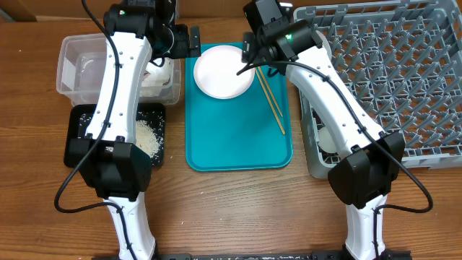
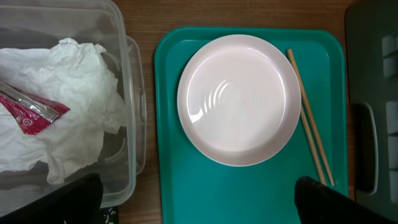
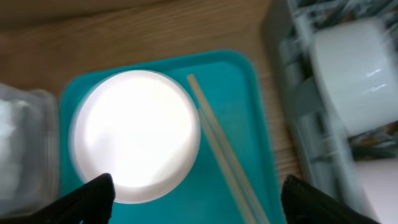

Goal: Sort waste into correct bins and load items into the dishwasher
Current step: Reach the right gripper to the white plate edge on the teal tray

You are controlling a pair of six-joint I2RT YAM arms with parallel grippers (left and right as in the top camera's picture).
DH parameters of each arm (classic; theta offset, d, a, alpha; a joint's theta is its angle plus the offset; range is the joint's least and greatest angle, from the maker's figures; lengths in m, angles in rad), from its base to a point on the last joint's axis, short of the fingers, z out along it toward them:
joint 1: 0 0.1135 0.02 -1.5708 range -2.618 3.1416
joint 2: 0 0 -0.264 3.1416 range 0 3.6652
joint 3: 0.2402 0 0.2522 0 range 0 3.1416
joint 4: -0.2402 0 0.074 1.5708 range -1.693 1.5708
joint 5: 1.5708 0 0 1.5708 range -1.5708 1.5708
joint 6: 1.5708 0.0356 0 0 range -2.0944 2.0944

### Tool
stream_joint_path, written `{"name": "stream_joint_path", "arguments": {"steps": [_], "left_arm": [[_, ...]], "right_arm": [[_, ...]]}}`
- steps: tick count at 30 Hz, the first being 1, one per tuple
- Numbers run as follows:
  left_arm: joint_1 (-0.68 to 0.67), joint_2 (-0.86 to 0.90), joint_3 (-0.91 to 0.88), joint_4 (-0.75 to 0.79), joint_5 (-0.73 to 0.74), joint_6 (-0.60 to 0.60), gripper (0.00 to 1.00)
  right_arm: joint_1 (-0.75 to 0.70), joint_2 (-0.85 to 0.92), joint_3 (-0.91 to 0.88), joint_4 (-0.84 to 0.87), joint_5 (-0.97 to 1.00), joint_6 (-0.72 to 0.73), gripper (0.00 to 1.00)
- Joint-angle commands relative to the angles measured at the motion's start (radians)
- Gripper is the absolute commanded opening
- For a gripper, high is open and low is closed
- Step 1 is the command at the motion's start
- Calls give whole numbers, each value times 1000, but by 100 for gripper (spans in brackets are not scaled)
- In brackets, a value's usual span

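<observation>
A large pale round plate point(image 1: 222, 71) lies at the far end of the teal tray point(image 1: 238, 144), with wooden chopsticks point(image 1: 272, 102) just to its right. My left gripper point(image 1: 192, 43) is open and empty, hovering between the clear tub point(image 1: 76, 50) and the plate; in the left wrist view point(image 2: 199, 202) its fingers span from the tub to the tray's right part. The tub holds the crumpled napkin point(image 2: 68, 106) and red wrapper point(image 2: 31, 116). My right gripper point(image 1: 254, 56) is open and empty above the plate's right edge point(image 3: 134, 134) and the chopsticks point(image 3: 224, 149). Rice point(image 1: 149, 136) lies in the black tray point(image 1: 79, 141).
The grey dish rack point(image 1: 404, 72) fills the right side, and white dishes point(image 3: 354, 74) stand in its near-left part. Brown wooden table surrounds everything. Both arms reach up from the near edge.
</observation>
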Motion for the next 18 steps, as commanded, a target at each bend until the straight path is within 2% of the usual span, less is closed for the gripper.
{"name": "stream_joint_path", "arguments": {"steps": [1,2,5,8,14,18], "left_arm": [[-3,-10,25,1,1,-6,100],[-3,-10,25,1,1,-6,100],[-3,-10,25,1,1,-6,100],[-3,-10,25,1,1,-6,100],[-3,-10,25,1,1,-6,100],[-3,-10,25,1,1,-6,100]], "right_arm": [[-5,18,-60,47,-137,206,82],[-4,21,-83,68,-137,266,82],[8,26,-188,179,-136,367,66],[20,27,-284,281,-133,384,58],[25,27,-462,457,-125,465,49],[25,49,-488,511,-125,477,45]]}}
